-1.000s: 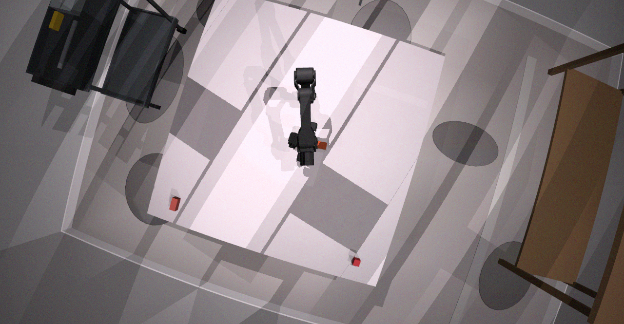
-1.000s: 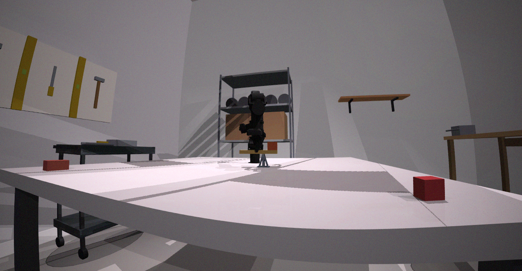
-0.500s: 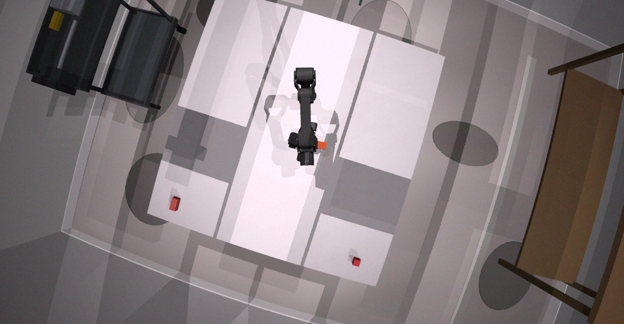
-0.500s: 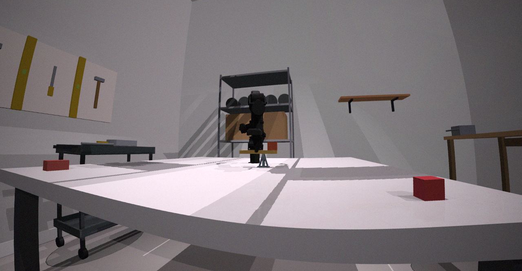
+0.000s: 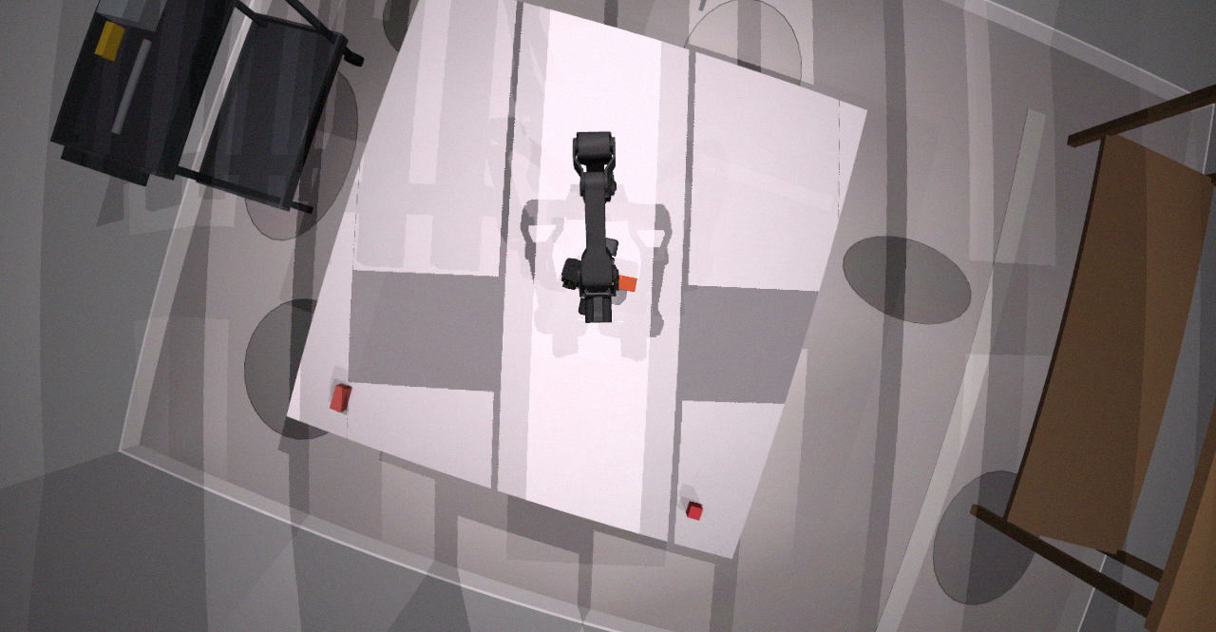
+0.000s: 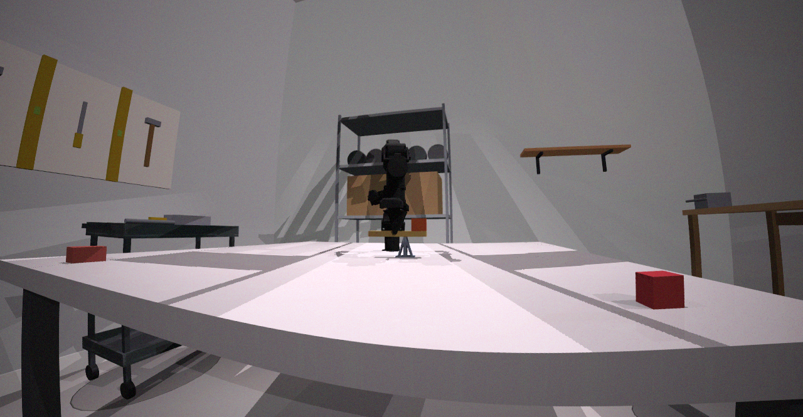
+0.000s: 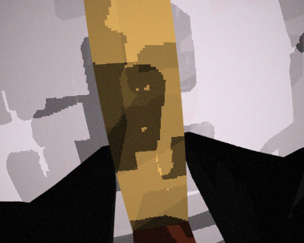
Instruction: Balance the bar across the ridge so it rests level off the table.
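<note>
The yellow bar point(image 6: 418, 234) point(image 7: 152, 30) point(image 5: 627, 282) lies level above the table, with an orange-red block point(image 6: 418, 224) point(image 7: 179, 234) on its right end in the top and exterior views. The grey ridge point(image 6: 405, 248) stands beneath the bar, right of the gripper, and its top appears to meet the bar's underside. My gripper point(image 6: 394, 231) point(image 7: 146, 148) is slightly open around the bar. Its black fingers stand close along both sides, with hardly any gap. The arm hides most of the bar and ridge from above.
One red block point(image 5: 340, 397) point(image 6: 85, 254) sits near the table's left corner and another red block point(image 5: 694, 510) point(image 6: 659, 290) near its front right corner. The white table point(image 5: 586, 458) point(image 6: 393, 313) carries broad shadows. A dark cart point(image 5: 263, 109) stands off its left side.
</note>
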Robot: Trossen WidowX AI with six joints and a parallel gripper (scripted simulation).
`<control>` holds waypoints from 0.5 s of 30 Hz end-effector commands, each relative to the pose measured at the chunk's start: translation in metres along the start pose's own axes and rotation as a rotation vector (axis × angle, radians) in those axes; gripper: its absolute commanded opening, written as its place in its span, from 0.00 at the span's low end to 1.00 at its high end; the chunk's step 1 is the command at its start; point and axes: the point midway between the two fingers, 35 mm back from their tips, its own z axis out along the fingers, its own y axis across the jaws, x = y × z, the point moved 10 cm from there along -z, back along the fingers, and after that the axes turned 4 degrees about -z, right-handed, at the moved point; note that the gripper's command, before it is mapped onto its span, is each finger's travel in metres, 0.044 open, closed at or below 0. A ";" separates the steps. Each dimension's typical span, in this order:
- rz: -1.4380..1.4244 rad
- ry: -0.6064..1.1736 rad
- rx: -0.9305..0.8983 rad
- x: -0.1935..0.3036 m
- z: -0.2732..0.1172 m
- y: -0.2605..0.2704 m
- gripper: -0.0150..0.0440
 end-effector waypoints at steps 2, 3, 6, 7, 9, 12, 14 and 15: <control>0.000 0.000 0.000 0.000 0.000 0.000 0.54; 0.000 0.000 0.000 0.000 0.000 0.000 0.55; 0.000 0.000 0.000 0.000 0.000 0.000 0.55; 0.000 0.000 0.000 0.000 0.000 0.000 0.55; 0.000 0.000 0.000 0.000 0.000 0.000 0.55; 0.000 0.000 0.000 0.000 0.000 0.000 0.55; 0.000 0.000 0.000 0.000 0.000 0.000 0.57; 0.000 0.000 0.000 0.000 0.000 0.000 0.57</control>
